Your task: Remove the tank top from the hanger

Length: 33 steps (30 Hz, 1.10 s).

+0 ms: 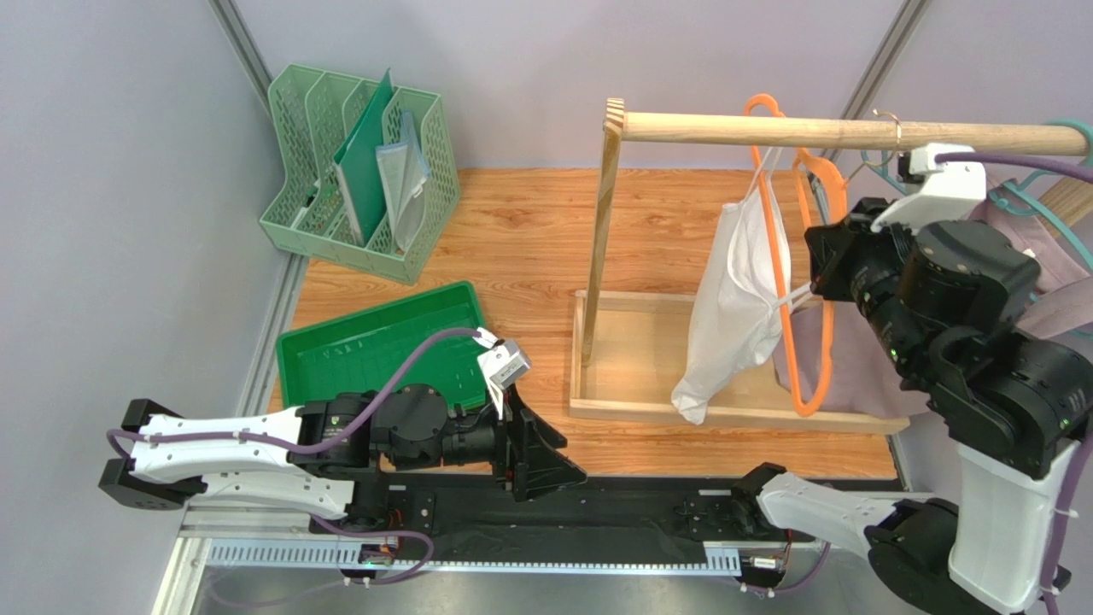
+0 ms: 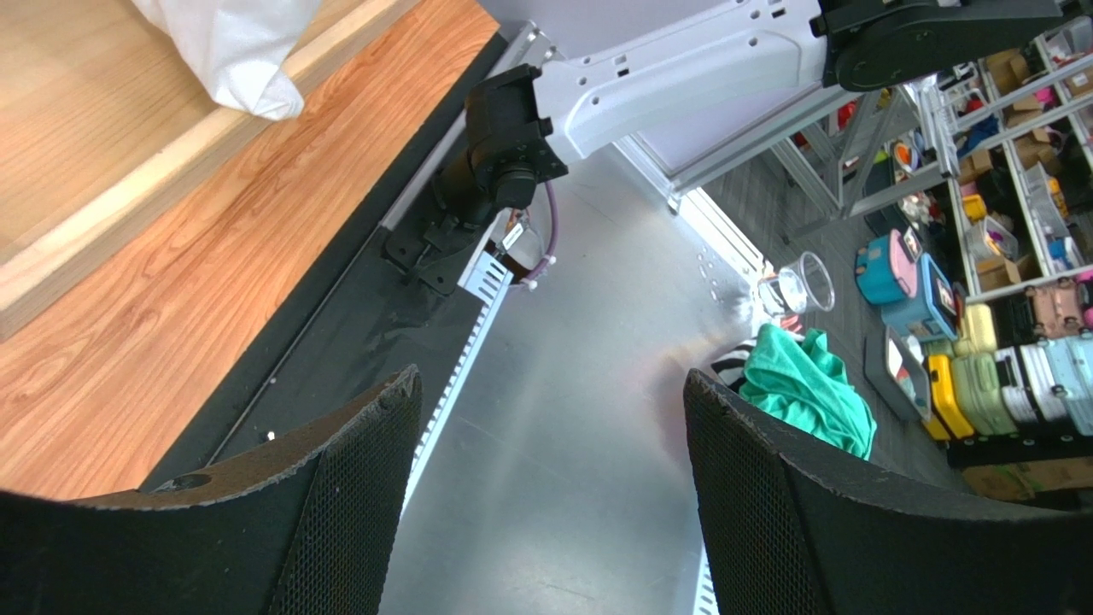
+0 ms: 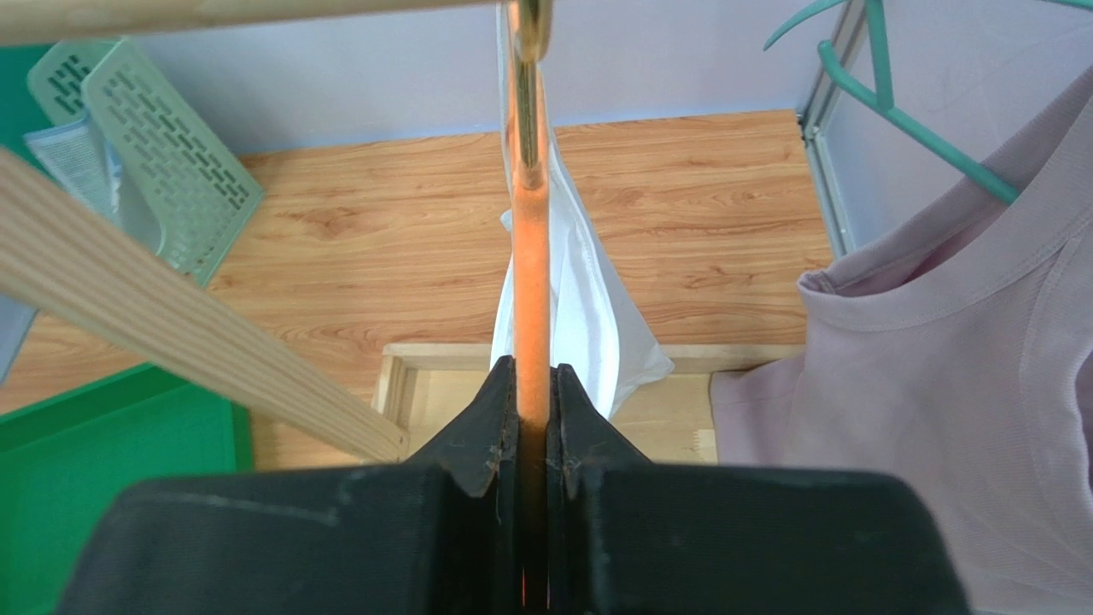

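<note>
A white tank top [image 1: 734, 301] hangs from an orange hanger [image 1: 806, 344] on the wooden rail [image 1: 821, 130] of a clothes rack. It hangs off the hanger by both straps. My right gripper [image 1: 822, 272] is shut on the orange hanger's right arm; in the right wrist view the orange bar [image 3: 531, 244] runs between the shut jaws of that gripper [image 3: 534, 385], with the white top [image 3: 593, 308] behind. My left gripper [image 1: 545, 449] is open and empty, high above the table's front edge, its black fingers [image 2: 372, 474] spread wide.
A pink shirt [image 1: 1026, 256] on a teal hanger [image 1: 1046, 192] hangs right of my right arm. The rack's wooden base tray [image 1: 642, 372] lies under the clothes. A green tray [image 1: 379, 340] and a green file organiser [image 1: 359, 167] stand at left.
</note>
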Each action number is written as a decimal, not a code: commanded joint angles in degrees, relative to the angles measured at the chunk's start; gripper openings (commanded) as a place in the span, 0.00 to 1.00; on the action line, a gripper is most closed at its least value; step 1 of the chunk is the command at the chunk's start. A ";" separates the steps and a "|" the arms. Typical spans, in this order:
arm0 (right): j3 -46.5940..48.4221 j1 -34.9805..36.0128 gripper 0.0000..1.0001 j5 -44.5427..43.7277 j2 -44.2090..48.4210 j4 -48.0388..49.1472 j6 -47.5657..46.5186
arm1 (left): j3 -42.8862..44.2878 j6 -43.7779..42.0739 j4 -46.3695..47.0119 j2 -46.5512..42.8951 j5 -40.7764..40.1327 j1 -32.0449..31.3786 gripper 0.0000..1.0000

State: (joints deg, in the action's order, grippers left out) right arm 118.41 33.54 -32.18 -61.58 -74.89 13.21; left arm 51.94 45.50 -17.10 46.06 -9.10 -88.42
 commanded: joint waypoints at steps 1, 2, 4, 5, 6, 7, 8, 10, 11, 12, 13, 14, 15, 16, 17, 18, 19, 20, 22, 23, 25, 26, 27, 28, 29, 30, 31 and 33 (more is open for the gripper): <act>-3.78 -0.23 0.00 6.33 5.57 -0.26 -1.08 | 3.34 -1.64 0.32 -0.36 -0.65 -0.26 0.80; -4.58 -0.32 0.00 7.13 6.81 -0.25 -1.08 | 4.21 -1.90 0.23 0.16 -0.74 -0.26 0.80; -5.38 -0.32 0.00 9.75 9.45 -0.60 -1.70 | 5.27 -2.60 -0.12 0.87 -0.83 -0.26 0.80; -5.73 -0.32 0.00 10.47 10.33 -1.21 -1.61 | 6.40 -2.78 -0.12 1.74 -0.74 -0.17 0.80; -6.08 -0.23 0.00 11.17 11.04 -2.44 -1.52 | 7.03 -2.95 0.14 2.27 -0.74 -0.26 0.80; -6.78 -0.32 0.00 13.44 12.70 -2.97 -1.35 | 7.73 -3.74 0.31 2.89 -0.65 -0.26 0.80; -8.79 -0.23 0.00 14.77 13.67 -3.33 -1.35 | 9.30 -4.27 0.58 4.46 -0.39 -0.17 0.81; -12.13 -0.23 0.00 19.15 16.91 -3.51 -0.91 | 11.68 -5.67 0.14 6.66 -0.48 -0.26 0.81; -15.46 -0.23 0.00 20.48 17.80 -3.42 -0.56 | 15.00 -7.51 -0.38 9.37 -0.91 -0.26 0.85; -16.97 -0.23 0.00 21.54 18.68 -3.68 -0.21 | 17.03 -8.57 -2.04 10.96 -1.44 -0.26 0.88; -18.46 -0.32 0.00 23.81 20.17 -3.59 0.49 | 19.14 -9.36 -3.10 14.28 -2.05 -0.26 0.89; -20.04 -0.32 0.00 24.88 20.97 -3.42 0.67 | 23.60 -11.03 -4.07 15.88 -3.97 -0.26 0.91; -22.32 -0.32 0.00 25.76 22.63 -3.16 1.11 | 25.64 -12.00 -5.47 17.55 -5.12 -0.26 0.92; -23.39 -0.32 0.00 27.33 23.52 -2.98 1.81 | 27.75 -13.31 -6.09 19.14 -6.09 -0.17 0.92; -24.18 -0.32 0.00 28.13 24.40 -2.80 1.90 | 31.86 -15.42 -6.80 22.37 -8.80 0.00 0.93; -25.32 -0.32 0.00 28.58 25.80 -2.80 2.08 | 33.99 -16.48 -8.46 24.06 -10.48 0.09 0.92; -25.77 -0.32 0.00 29.02 26.51 -2.98 2.17 | 36.19 -17.27 -9.52 27.47 -12.15 0.35 0.91; -26.12 -0.32 0.00 29.28 27.12 -3.15 2.26 | 40.21 -17.98 -10.31 29.24 -14.08 1.31 0.90; -27.00 -0.23 0.00 29.64 28.53 -4.12 2.17 | 45.23 -19.48 -11.72 34.06 -12.97 2.98 0.88; -27.18 -0.32 0.00 29.72 28.88 -4.38 1.99 | 46.57 -19.83 -11.90 35.48 -12.52 4.56 0.86; -27.01 -0.23 0.00 30.25 29.59 -5.61 1.82 | 49.03 -20.27 -12.42 39.60 -11.47 6.06 0.83; -26.92 -0.23 0.00 30.34 29.76 -6.40 1.82 | 51.31 -20.27 -12.86 40.85 -10.59 7.46 0.79; -26.83 -0.23 0.00 30.60 30.11 -6.67 1.73 | 52.20 -20.01 -13.56 41.90 -10.50 8.00 0.77; -26.57 -0.32 0.00 31.04 30.29 -6.93 1.73 | 52.99 -20.01 -13.57 43.39 -10.58 8.44 0.76; -26.30 -0.23 0.00 31.13 30.47 -7.54 1.82 | 53.26 -19.92 -13.48 43.93 -10.85 8.96 0.75; -26.21 -0.32 0.00 31.30 30.82 -7.72 1.90 | 53.52 -19.83 -13.22 44.37 -11.20 9.14 0.74; -26.21 -0.32 0.00 31.39 31.08 -7.81 1.90 | 53.79 -20.01 -12.96 45.16 -11.90 9.23 0.74; -26.91 -0.23 0.00 33.13 31.61 -8.07 1.64 | 54.14 -20.36 -12.35 46.04 -11.90 9.58 0.72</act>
State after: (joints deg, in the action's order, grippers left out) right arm 90.94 33.54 -2.44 -31.09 -80.12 14.81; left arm 102.98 27.42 -29.23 91.53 -19.88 -78.98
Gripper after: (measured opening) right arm 0.032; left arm 0.734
